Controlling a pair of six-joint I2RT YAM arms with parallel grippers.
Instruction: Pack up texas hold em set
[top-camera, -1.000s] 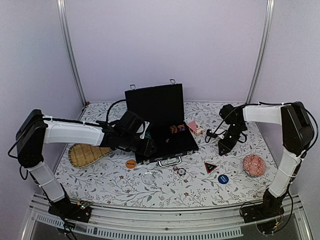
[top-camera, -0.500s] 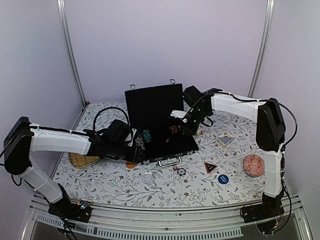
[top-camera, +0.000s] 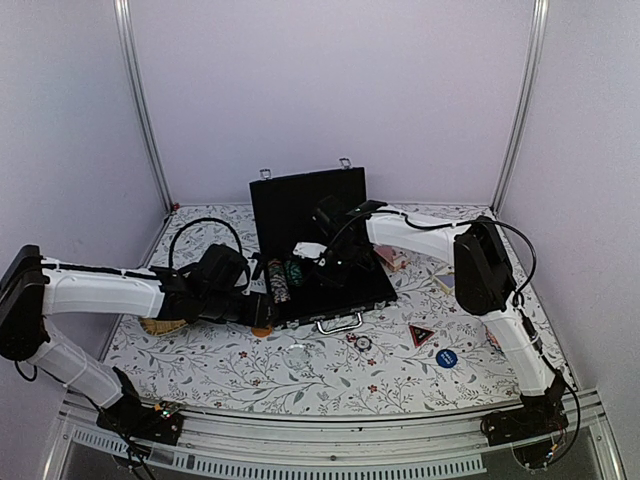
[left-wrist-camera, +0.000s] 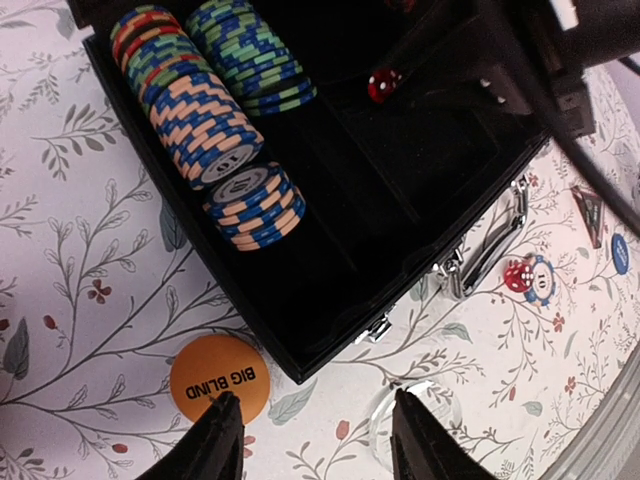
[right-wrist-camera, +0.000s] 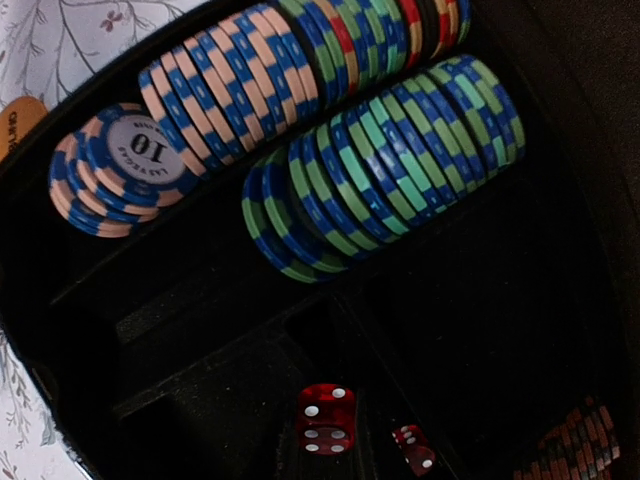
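Top external: now reaching left across case (top-camera: 305, 200) with right gripper (top-camera: 324, 263), closure untellable; left gripper (left-wrist-camera: 314, 402) wide above unpacked BIG BLIND disc (left-wrist-camera: 218, 378).

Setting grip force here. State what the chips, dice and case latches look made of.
Chips: probably clay-composite or plastic, matte; striped edges, dull sheen. Dice: translucent red plastic, glossy; light glows through, white pips. Latches: chromed metal likely; bright mirror-like reflections.

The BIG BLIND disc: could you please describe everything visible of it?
The BIG BLIND disc is round, flat, orange, plastic-looking, lettered in black. It lies face up on the floral table cover beside the open black case's front left corner, not touching it. The open left gripper hangs above its edge.
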